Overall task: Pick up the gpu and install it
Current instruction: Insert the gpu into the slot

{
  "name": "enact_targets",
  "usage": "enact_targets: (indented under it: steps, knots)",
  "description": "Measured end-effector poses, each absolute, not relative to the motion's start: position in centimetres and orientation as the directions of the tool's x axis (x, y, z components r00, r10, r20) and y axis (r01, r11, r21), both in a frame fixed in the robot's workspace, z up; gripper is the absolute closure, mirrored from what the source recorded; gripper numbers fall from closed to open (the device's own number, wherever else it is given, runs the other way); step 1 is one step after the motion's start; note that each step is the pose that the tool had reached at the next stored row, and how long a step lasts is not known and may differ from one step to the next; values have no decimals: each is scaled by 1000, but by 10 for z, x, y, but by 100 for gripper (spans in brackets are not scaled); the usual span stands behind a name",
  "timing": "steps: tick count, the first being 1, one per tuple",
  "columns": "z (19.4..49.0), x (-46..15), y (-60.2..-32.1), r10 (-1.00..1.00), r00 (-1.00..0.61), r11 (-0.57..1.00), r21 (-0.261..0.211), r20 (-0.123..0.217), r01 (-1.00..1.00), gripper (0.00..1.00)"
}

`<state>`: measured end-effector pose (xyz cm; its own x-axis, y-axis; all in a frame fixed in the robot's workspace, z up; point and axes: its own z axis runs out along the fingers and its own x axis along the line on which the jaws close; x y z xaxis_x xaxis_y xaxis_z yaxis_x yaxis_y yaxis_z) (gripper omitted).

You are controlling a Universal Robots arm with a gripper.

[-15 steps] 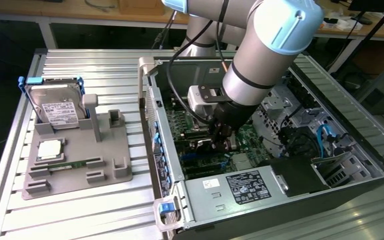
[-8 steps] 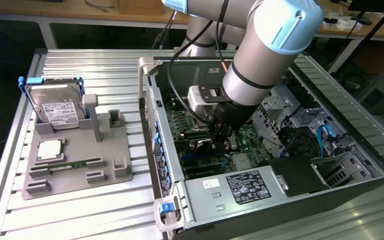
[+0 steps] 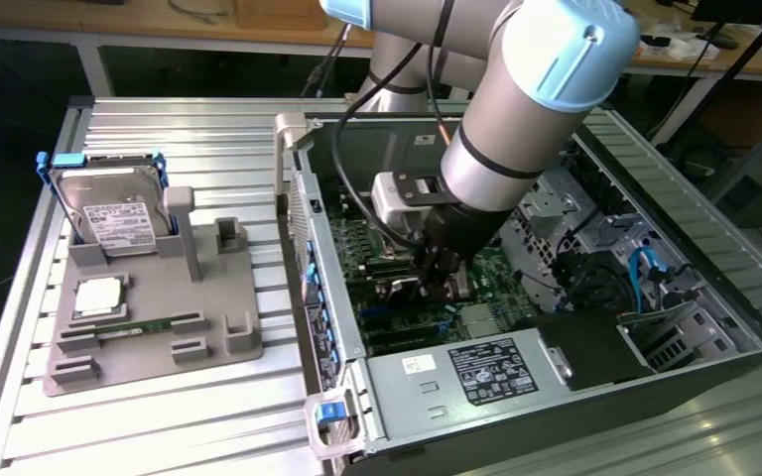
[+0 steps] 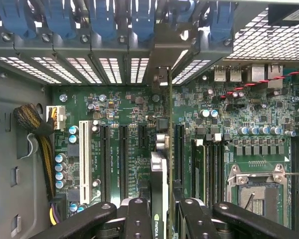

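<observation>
The gripper is part-closed and clamped on the gpu. From the wrist view you can see the two black fingers pressing on either flat side of the thin card. The card stands on edge between them, with a bit of green logo showing right at the grip. Its silvery bracket end reaches toward the back wall of the case, up by the row of blue clips. The card hangs over the long slots of the motherboard, but I can't tell whether its lower edge is touching a slot or just above one.

The arm comes in from the far side of the table and slopes steeply down into the open computer case. Its wrist is pointed at the board and the gripper sits low, deep among the parts.

On the exterior view's left, a grey holder sits on the slatted metal table. A hard drive is propped upright at its back, a square processor chip lies below that, and a narrow memory stick lies flat just beside the chip. Moving right you reach the case with the gripper and card inside it. The grey power supply with its black label sits at the near end of the case.
</observation>
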<state>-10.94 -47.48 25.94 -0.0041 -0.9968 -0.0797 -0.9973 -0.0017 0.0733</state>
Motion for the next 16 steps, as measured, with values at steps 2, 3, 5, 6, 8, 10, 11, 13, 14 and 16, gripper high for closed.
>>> enact_targets:
  steps: [2,3,5,6,8,10,11,13,14,16]
  knots:
    - [259,-109,-475,-997,-4,-2,73,-80,-997,73]
    - [259,-109,-475,-997,-4,-2,73,-80,-997,73]
    - [258,-109,-475,-997,-4,-2,73,-80,-997,73]
    - [258,-109,-475,-997,-4,-2,73,-80,-997,73]
    - [258,-109,-475,-997,-4,-2,73,-80,-997,73]
    - [258,-109,-475,-997,-4,-2,73,-80,-997,73]
    - [257,-109,-475,-997,-4,-2,73,-80,-997,73]
    - [257,-109,-475,-997,-4,-2,73,-80,-997,73]
    - [257,-109,-475,-997,-4,-2,73,-80,-997,73]
    - [257,-109,-475,-997,-4,-2,73,-80,-997,73]
